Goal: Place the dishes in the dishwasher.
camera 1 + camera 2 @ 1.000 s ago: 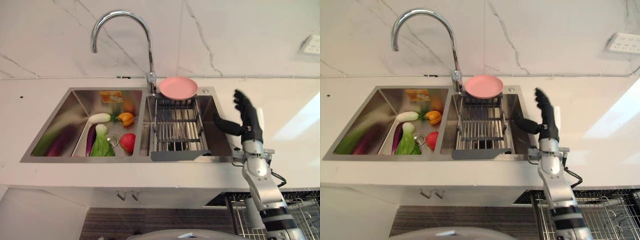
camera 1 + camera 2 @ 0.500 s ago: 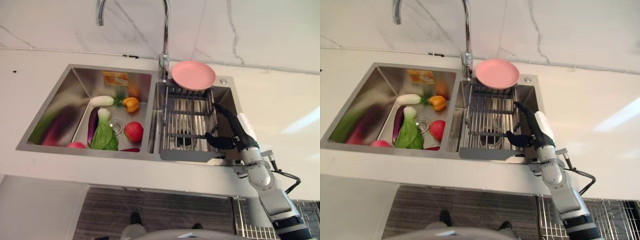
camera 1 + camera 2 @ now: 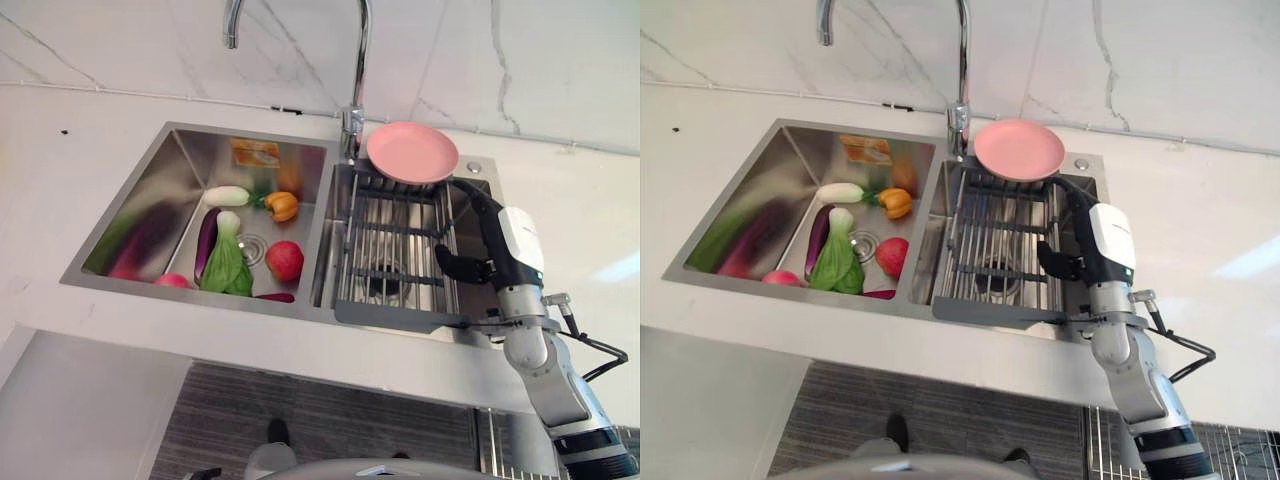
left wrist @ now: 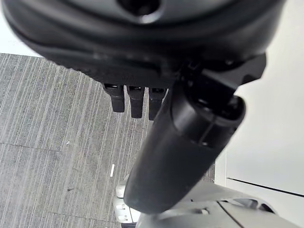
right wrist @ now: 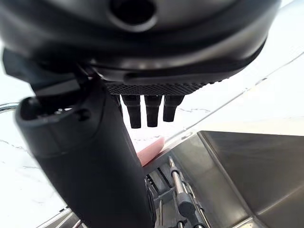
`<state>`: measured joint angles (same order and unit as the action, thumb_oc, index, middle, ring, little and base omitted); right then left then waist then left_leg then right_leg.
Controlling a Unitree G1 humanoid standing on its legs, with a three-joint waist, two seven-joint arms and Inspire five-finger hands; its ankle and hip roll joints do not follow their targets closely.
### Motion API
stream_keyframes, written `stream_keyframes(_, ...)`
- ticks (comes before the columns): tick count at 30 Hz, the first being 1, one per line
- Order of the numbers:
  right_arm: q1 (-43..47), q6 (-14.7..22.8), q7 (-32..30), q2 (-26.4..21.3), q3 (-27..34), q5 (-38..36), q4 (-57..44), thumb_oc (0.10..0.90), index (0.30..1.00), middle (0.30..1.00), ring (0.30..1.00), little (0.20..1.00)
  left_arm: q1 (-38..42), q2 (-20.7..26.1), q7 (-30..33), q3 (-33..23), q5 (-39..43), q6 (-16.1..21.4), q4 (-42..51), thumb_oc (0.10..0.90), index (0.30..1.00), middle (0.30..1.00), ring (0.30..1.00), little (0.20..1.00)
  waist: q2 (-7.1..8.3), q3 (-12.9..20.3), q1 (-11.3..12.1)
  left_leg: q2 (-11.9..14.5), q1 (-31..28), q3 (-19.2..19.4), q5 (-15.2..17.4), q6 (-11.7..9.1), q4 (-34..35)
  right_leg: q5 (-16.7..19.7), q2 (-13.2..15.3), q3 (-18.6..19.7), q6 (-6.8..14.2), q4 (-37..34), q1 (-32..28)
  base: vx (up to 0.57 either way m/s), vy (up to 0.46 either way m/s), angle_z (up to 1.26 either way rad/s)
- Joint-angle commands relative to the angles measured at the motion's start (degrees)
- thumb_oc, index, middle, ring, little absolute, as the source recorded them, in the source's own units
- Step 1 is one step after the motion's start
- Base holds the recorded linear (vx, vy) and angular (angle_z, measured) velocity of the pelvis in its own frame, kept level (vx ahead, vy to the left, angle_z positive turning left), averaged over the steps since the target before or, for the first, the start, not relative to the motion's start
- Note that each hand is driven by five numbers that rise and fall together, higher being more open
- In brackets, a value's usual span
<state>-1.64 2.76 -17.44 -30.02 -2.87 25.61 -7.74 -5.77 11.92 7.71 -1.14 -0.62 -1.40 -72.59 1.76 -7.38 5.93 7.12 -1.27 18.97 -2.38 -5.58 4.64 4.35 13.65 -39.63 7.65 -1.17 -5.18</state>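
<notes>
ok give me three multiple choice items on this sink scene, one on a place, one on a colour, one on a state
1. Where does the round pink plate sit?
A. on the back end of the metal wire rack in the right basin
B. in the left basin among the vegetables
C. on the white counter by the wall

2. What colour is the small bell pepper in the left basin?
A. blue
B. orange
C. white

3. How is the right hand now?
A. curled round the plate
B. open over the rack's right side, holding nothing
C. pinching the tap

Answers: 1 A, the plate rests at the rack's far end below the tap; 2 B, it is orange with a green stem; 3 B, the fingers stretch toward the plate without gripping it.
</notes>
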Motion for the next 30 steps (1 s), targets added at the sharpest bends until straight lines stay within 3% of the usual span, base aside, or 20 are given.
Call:
stream_keyframes(1,8.70,2.63,-5.83,-1.83,4.80,4.15,-7.77,0.800,0.900,0.900,0.900,0.900,1.65,-0.93,0.77,2.37,-1.67,0.44,-2.84,0.800,0.900,0.900,0.900,0.900,0.27,2.41,2.28,2.98,-3.09,2.55,5.37,0.82,-1.74,0.39,6.92,-1.66,6.58,4.18,1.07,0.01,-0.001,0.10)
stream_keyframes(9,20.40,0.81,-5.17,-9.38,0.16,6.42,-1.13,0.800,0.900,0.900,0.900,0.900,1.75,0.19,0.39,3.71,-2.87,0.71,-2.63,0.800,0.900,0.900,0.900,0.900,0.97,2.77,5.26,2.78,-2.80,1.37,4.89,0.64,-1.28,1.07,7.02,-3.65,6.66,3.43,0.07,0.01,-0.004,0.11)
stream_keyframes(17,28.13,-1.57,-3.98,-13.31,-5.63,7.89,9.67,0.800,0.900,0.900,0.900,0.900,1.57,0.84,0.10,4.38,-2.79,0.64,-2.90,0.800,0.900,0.900,0.900,0.900,1.63,2.97,7.78,2.76,-2.07,0.19,4.50,0.49,-1.18,1.40,6.94,-5.70,6.56,2.92,-0.90,0.00,-0.006,0.13)
stream_keyframes(30,29.78,-3.77,-2.90,-10.55,-8.67,5.71,17.93,0.800,0.900,0.900,0.900,0.900,1.56,0.15,-0.30,5.29,-2.00,0.02,-2.89,0.800,0.900,0.900,0.900,0.900,1.50,3.08,8.46,2.43,-1.95,-0.44,4.29,0.56,-0.96,1.57,6.94,-6.67,6.38,2.60,-1.49,0.00,0.002,0.05)
